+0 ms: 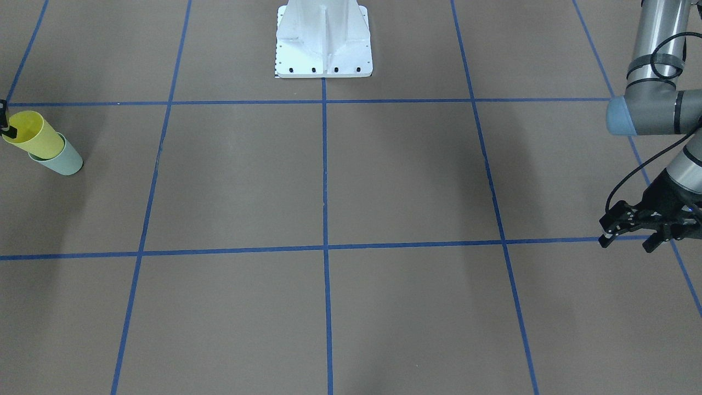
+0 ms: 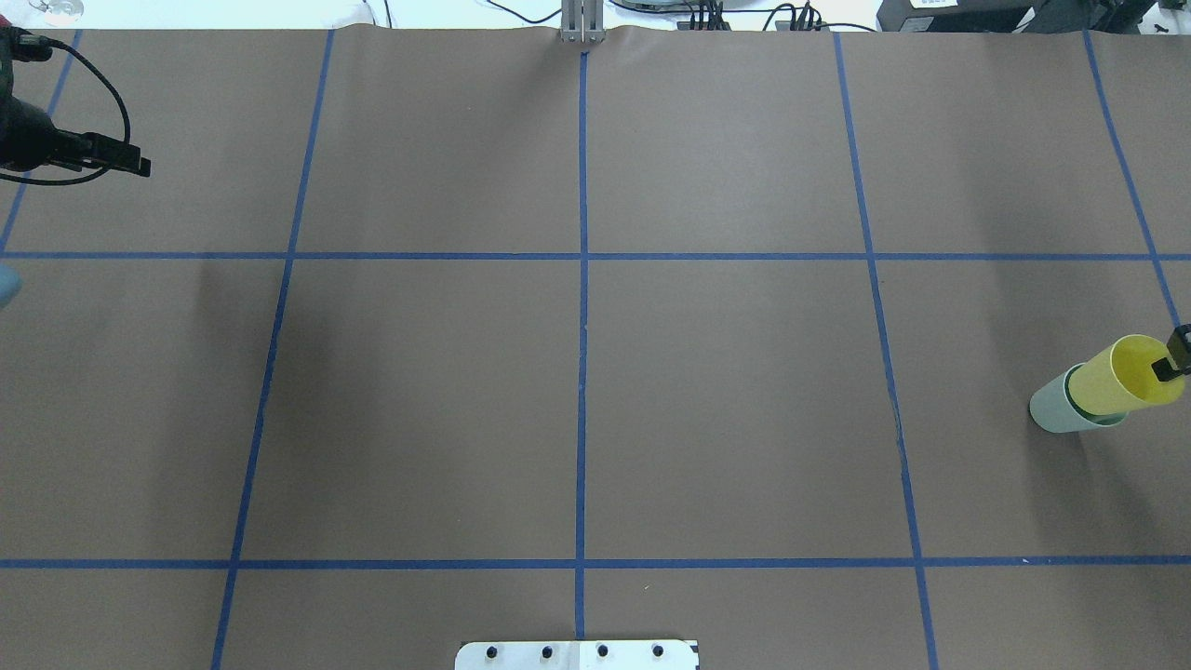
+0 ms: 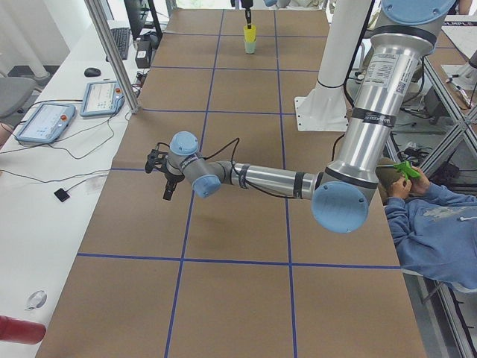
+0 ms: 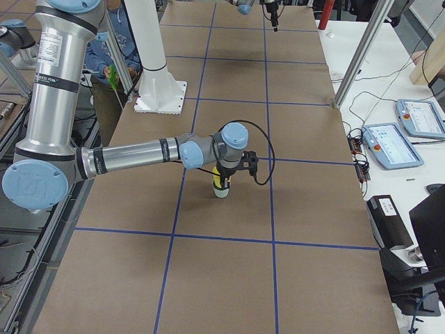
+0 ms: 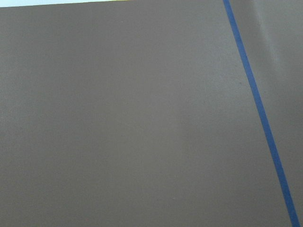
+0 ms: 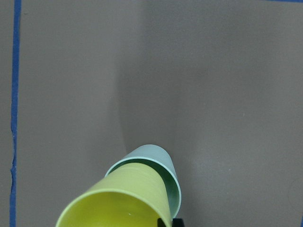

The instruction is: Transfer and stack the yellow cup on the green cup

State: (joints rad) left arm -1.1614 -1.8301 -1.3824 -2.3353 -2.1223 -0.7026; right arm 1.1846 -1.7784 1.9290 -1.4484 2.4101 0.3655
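Observation:
The yellow cup [image 2: 1121,380] sits partway inside the green cup [image 2: 1051,409] near the table's right edge, with over half of it sticking out. Both also show in the front view, the yellow cup [image 1: 34,135] above the green cup [image 1: 66,161], and in the right wrist view [image 6: 124,198]. My right gripper [image 2: 1173,356] pinches the yellow cup's rim, one finger inside and one outside. My left gripper [image 1: 628,242] is open and empty, low over the table far on the other side. The left wrist view shows only bare table.
The white robot base [image 1: 323,38] stands at the middle of the near edge. Blue tape lines [image 2: 582,279] divide the brown table. A side table with tablets [image 3: 104,97] lies past the far edge. A seated person [image 3: 432,224] is beside the robot.

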